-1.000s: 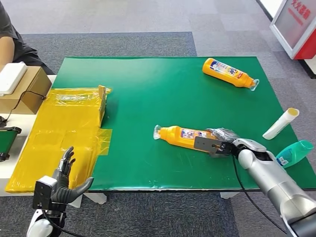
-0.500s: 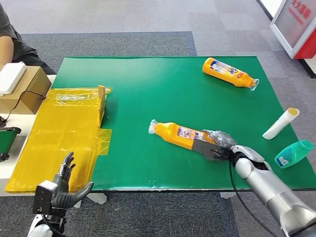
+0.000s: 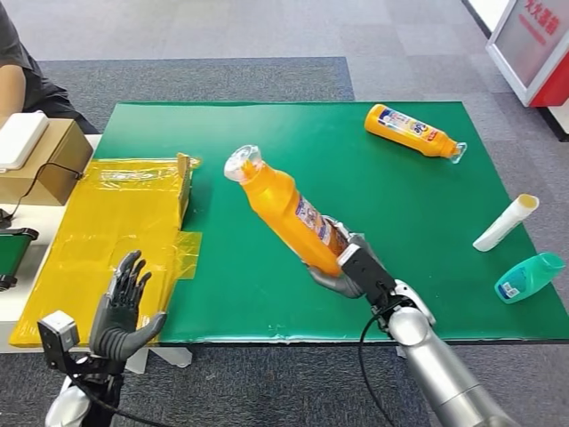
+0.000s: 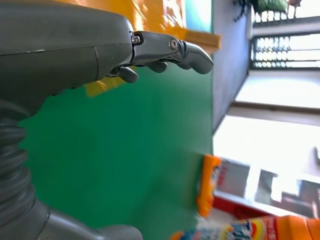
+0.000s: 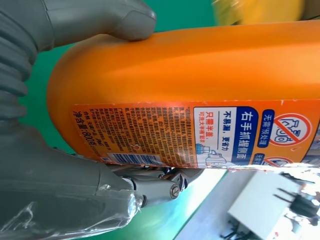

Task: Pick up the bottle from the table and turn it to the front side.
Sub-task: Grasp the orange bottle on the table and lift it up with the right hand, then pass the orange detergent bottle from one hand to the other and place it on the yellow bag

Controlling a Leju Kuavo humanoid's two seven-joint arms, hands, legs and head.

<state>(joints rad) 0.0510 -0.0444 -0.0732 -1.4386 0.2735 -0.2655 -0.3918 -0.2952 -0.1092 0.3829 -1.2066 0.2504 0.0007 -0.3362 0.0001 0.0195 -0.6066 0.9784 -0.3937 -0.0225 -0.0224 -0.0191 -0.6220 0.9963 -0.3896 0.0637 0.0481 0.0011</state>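
Yellow plastic sheeting (image 3: pixel 108 240) covered the left end of the green table (image 3: pixel 282 294), with a cardboard box (image 3: pixel 47 156) and a white device (image 3: pixel 20 138) beyond it, beside a seated person (image 3: pixel 17 76) at the far left edge. At the table's near-left corner the left hand (image 3: pixel 121 311) hovered off the surface with its fingers spread and nothing in them — the left wrist view showed the same, fingers (image 4: pixel 170 50) extended over the green mat.

Near the middle, the orange bottle (image 3: pixel 288 212) was off the table, tilted with its clear-capped neck pointing up and toward the far left. The right hand (image 3: pixel 348 267) gripped its base end; in the right wrist view the thumb (image 5: pixel 113 20) pressed one side of the bottle (image 5: pixel 211 75) and the fingers (image 5: pixel 158 185) wrapped the other, the printed label facing the camera.

Further right, a second orange bottle (image 3: pixel 411 131) lay on its side near the far edge — well apart from the held one. At the right edge lay a white tube (image 3: pixel 504 222) and, just nearer, a teal bottle (image 3: pixel 530 276). A red-and-white sign (image 3: pixel 537 44) stood on the floor beyond.
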